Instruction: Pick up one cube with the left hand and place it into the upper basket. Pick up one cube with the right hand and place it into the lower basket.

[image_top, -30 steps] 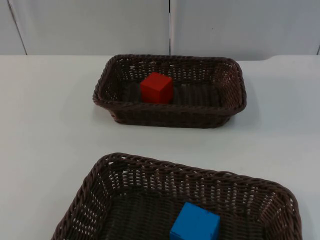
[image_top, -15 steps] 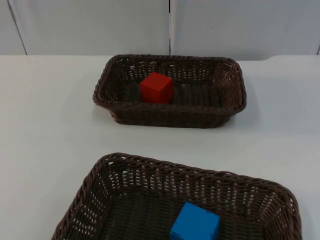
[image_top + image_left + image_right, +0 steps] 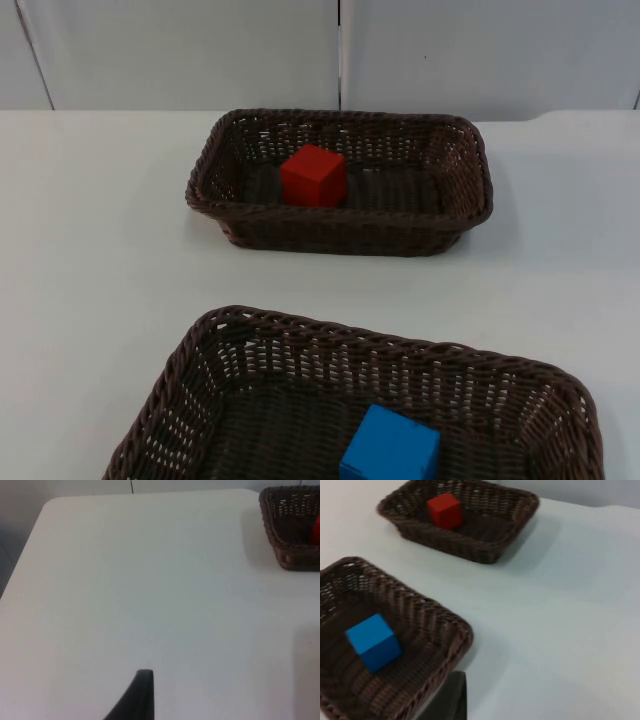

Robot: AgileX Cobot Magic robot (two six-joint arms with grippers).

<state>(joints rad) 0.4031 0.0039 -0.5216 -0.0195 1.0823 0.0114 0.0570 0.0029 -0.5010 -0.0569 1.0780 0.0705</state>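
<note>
The red cube (image 3: 314, 175), smooth-faced and sharp-edged, sits on the floor of the upper dark brown woven wicker basket (image 3: 340, 240), toward its nine o'clock half. The blue cube (image 3: 390, 445), equally smooth and matte, rests in the lower dark brown woven wicker basket (image 3: 260, 325), near its six o'clock edge. Both baskets are rectangular with rounded corners and a braided rim, their long axes running three to nine o'clock across the white table top (image 3: 90, 250).

Judging by this layout, both placements look complete and no coming move turns on a grasp.

The left gripper (image 3: 142, 687) hangs over bare table, with the upper basket off toward its two o'clock; whether it is wide or narrow I cannot tell. The right gripper (image 3: 455, 692) sits just outside the lower basket's rim, the blue cube toward its ten o'clock and nearer to it than to the left; its opening cannot be told either.
</note>
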